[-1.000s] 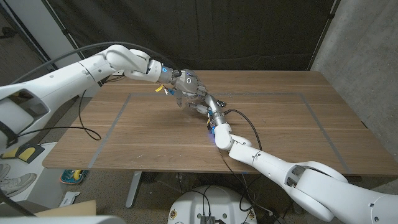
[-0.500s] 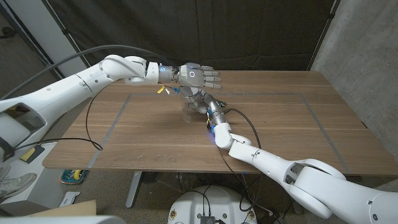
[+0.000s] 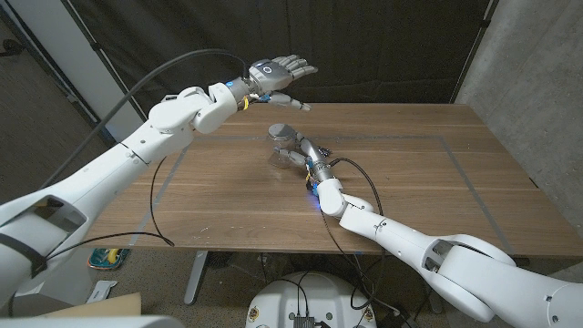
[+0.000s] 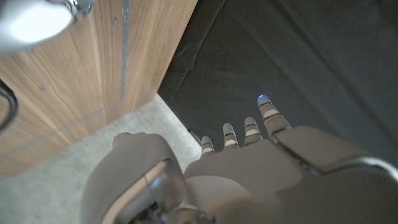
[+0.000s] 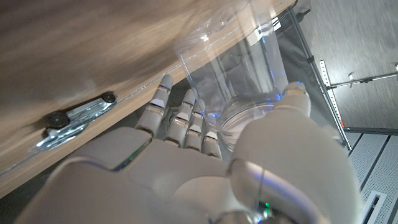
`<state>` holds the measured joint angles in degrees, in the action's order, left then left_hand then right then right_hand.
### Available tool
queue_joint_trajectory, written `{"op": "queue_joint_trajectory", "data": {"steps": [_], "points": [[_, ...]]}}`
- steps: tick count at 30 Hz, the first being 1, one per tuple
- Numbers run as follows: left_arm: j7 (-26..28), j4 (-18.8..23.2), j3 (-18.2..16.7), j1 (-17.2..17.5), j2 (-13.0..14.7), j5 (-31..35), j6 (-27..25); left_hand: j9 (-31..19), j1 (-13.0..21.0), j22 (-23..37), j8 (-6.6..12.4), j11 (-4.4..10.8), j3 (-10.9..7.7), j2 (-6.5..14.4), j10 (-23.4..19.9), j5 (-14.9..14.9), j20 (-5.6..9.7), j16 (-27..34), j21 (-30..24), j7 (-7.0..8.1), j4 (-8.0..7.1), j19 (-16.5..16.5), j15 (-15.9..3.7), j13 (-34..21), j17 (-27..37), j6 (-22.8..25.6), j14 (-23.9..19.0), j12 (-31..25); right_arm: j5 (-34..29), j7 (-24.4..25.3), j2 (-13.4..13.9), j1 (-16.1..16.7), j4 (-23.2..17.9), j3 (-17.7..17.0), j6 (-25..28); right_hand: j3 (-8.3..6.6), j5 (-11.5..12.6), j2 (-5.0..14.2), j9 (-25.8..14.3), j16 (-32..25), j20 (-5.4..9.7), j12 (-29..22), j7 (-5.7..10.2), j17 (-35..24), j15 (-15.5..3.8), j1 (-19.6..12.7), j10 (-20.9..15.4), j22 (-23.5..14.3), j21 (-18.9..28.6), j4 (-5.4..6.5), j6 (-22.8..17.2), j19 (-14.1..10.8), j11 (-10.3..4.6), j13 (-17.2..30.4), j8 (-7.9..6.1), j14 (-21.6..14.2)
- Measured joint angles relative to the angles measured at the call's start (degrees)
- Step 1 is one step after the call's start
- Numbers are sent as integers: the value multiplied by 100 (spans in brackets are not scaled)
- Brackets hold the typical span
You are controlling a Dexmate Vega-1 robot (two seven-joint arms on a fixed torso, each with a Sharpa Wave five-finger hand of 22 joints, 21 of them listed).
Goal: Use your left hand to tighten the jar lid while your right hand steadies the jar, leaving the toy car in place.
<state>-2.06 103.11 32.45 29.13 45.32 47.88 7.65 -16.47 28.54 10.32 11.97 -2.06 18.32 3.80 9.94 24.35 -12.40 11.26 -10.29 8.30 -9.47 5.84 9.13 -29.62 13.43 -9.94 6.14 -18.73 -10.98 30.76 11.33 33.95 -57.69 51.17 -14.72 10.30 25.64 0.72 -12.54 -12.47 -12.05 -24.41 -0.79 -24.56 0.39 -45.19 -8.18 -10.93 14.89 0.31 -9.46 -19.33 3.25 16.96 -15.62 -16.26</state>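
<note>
fingers [image 5: 186,115] of the right hand [image 3: 297,155] grip the jar [image 3: 282,142] (left hand [image 3: 278,71] raised above, fingers spread).

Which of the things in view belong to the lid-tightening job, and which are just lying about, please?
Job in hand:
jar
lid
right hand, gripping the jar
left hand, high above the table, fingers apart

Lying about:
toy car, to be left in place
grey tape lines on the table
black curtain
floor clutter

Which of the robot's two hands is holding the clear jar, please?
The right hand grips the clear glass jar with the grey lid; the left hand hangs open above the table.
</note>
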Motion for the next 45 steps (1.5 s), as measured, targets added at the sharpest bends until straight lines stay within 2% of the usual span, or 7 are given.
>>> {"op": "queue_joint_trajectory", "data": {"steps": [4, 10, 18, 24, 25, 28, 45], "points": [[-13, 87, -248, 287, -71, -782, -270, 26, -31, 0, 0, -52, 0, 31, -11, -31, 16, 0, 0, 0, 0, -18, 10, 22, -13, 0, -10, 34, 121, -316, 144, 27, -200, -59, -41, 311, -70, -289, 30, 122, -43, 379, 64, 126, 196, 518, 376, 25, -230, 254, 355, 367, 64, -145, 215, 522], [64, 193, -550, 664, -110, -1916, -491, 78, -37, 0, 0, -78, -23, 37, 6, -63, 5, 0, 0, -22, 23, -67, 61, 68, -39, 22, 0, 59, 267, -803, 361, 74, -546, -138, -22, 577, -118, -433, 57, 188, -32, 903, 92, 350, 411, 678, 1017, 56, -414, 287, 1106, 886, 231, -321, 481, 1279], [282, 344, -873, 1101, -111, -3127, -574, 129, -53, 0, 0, -113, -41, 53, -10, -115, 9, 0, 0, -44, 41, -177, 100, 118, -66, 1, 24, 77, 526, -1296, 601, 188, -911, -297, -144, 754, -198, -512, 82, 183, -4, 1117, 92, 487, 465, 821, 1261, 56, -454, 370, 1310, 1264, 326, -410, 447, 1728], [378, 405, -1122, 1490, -189, -3435, -554, 226, -83, 22, 0, -113, -63, 83, -10, -178, 4, 0, 0, -44, 63, -272, 121, 200, -119, 1, -5, 77, 820, -1500, 627, 228, -938, -365, -601, 700, -198, -356, 82, 119, 205, 1117, 100, 591, 298, 973, 1028, 56, -363, 476, 902, 1119, 233, -446, 330, 1682], [729, 415, -1168, 1570, -212, -4038, -320, 237, -83, 26, 0, -113, -63, 83, -10, -206, 4, 0, 0, -44, 63, -272, 122, 205, -119, 1, -44, 77, 876, -1533, 652, 324, -943, -566, -691, 700, -198, -328, 82, 119, 225, 1117, 108, 615, 288, 997, 985, 55, -362, 477, 870, 1097, 228, -446, 298, 1674], [883, 419, -1286, 1809, -279, -4304, -151, 258, -82, 27, 0, -112, -85, 85, -10, -217, 4, 0, 0, -43, 85, -272, 131, 228, -135, 1, -53, 77, 1044, -1605, 649, 375, -929, -680, -921, 668, -178, -232, 82, 95, 295, 1077, 107, 660, 224, 948, 879, 55, -320, 508, 768, 1026, 215, -473, 285, 1608], [1362, 386, -1825, 3018, -446, -5708, 724, 446, -30, 27, 45, -174, -142, 211, -11, -421, 4, 0, 0, -110, 142, -477, 130, 413, -198, 157, -53, 210, 1650, -1751, 766, 699, -1310, -1351, -1358, 603, -104, -45, 108, -9, 17, 999, 247, 958, 36, 846, 307, 55, -230, 491, 294, 627, 28, -508, 213, 1085]]}}
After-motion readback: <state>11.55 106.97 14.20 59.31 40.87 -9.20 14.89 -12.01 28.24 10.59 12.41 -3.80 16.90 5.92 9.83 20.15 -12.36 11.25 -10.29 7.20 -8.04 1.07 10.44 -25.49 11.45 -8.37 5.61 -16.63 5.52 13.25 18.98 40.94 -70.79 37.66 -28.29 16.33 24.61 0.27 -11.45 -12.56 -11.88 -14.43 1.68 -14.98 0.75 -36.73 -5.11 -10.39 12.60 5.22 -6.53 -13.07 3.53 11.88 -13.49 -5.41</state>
